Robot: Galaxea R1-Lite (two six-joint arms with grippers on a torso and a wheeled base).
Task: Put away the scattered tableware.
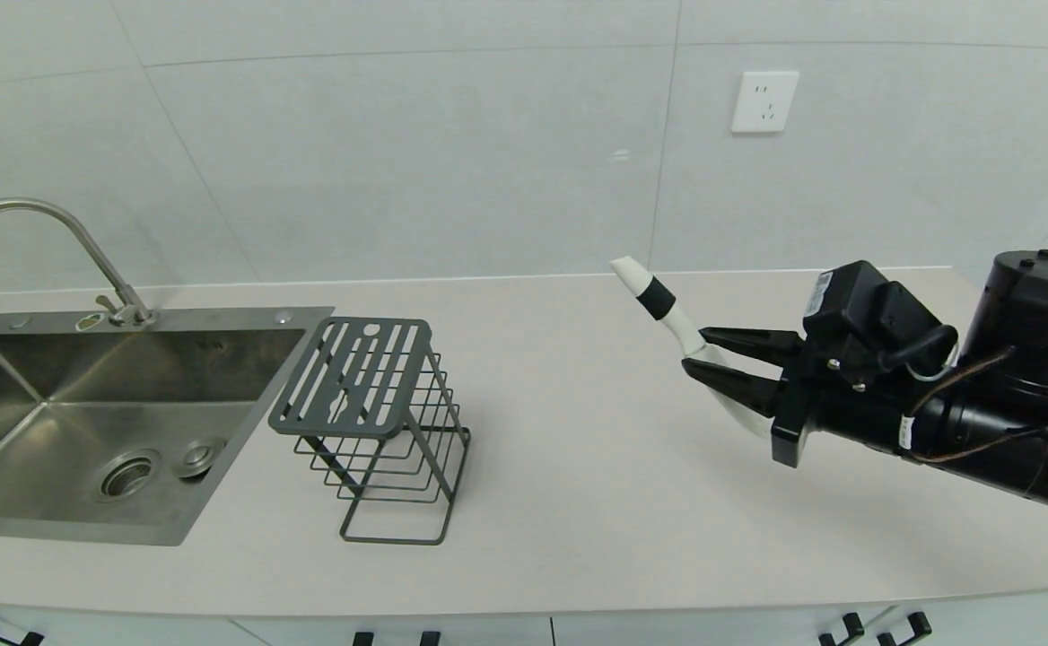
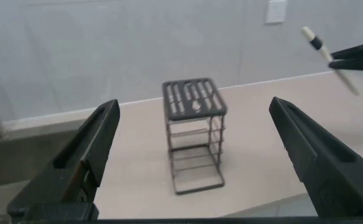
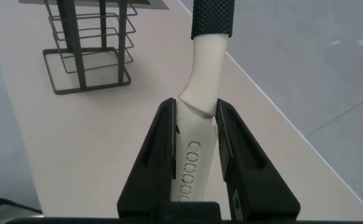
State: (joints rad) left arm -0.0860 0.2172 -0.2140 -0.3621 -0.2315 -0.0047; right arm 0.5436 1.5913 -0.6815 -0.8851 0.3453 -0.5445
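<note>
A white utensil point(image 1: 668, 314) with a black grip band is held above the counter at the right, its handle pointing up and toward the wall. My right gripper point(image 1: 699, 350) is shut on its lower white part, which has a row of small holes point(image 3: 194, 168). In the right wrist view the utensil point(image 3: 206, 62) rises between the fingers point(image 3: 160, 143). A dark wire rack point(image 1: 371, 422) with a slotted top stands on the counter beside the sink. My left gripper point(image 2: 194, 109) hangs open in front of the rack point(image 2: 194, 143), holding nothing.
A steel sink point(image 1: 4, 449) with a curved faucet point(image 1: 39, 224) lies at the left. A wall outlet point(image 1: 764, 101) is behind the right arm. The beige counter point(image 1: 578, 467) stretches bare between the rack and the right arm. Cabinet handles line the front edge.
</note>
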